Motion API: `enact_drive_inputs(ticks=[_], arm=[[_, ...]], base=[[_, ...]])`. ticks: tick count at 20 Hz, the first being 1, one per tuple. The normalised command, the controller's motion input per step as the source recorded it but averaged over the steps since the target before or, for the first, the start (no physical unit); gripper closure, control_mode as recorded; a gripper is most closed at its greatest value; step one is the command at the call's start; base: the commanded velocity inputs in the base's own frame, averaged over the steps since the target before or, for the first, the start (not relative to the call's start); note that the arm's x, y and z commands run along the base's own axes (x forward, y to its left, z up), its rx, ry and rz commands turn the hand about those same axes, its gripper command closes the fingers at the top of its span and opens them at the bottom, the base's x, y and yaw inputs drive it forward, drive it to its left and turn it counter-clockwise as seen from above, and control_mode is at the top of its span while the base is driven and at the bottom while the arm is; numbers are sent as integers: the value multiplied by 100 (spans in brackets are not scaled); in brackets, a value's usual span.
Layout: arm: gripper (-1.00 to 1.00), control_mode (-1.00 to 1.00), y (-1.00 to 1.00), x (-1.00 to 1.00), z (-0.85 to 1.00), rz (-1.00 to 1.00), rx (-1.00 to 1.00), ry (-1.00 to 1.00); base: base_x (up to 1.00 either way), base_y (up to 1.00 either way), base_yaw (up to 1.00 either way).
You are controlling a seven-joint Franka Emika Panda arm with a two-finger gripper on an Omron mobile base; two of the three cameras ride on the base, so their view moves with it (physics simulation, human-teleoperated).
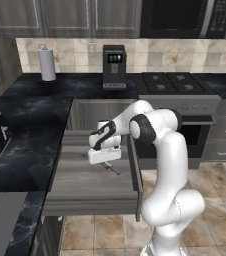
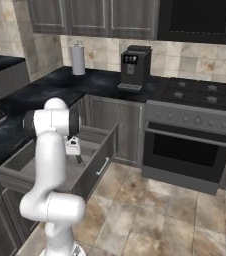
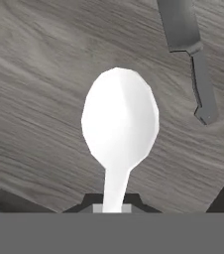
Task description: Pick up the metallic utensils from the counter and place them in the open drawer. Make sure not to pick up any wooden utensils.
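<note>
Gripping the white spoon (image 3: 120, 124) by its handle, tool (image 3: 113, 203) points bowl-first down at open drawer (image 1: 85, 185); black marbled table (image 1: 30, 120) alongside.

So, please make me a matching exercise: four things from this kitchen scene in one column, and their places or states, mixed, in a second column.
Things:
1. spoon
2. open drawer
3. coffee machine
4. paper towel roll

Places or states:
A. upright on the counter, far left
B. on the counter beside the stove
C. pulled out below the hand
D. held in the shut hand

Pairs: 1-D, 2-C, 3-B, 4-A
</note>
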Motion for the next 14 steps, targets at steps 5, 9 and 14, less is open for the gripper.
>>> enact_drive_inputs(ticks=[5, 9, 14], arm=[[100, -100, 11, 19, -44, 0, -1, 0], [100, -100, 5, 20, -28, 0, 0, 0], [100, -100, 2, 33, -28, 0, 0, 0]], base=[[0, 0, 0], [0, 0, 0], [0, 0, 0]])
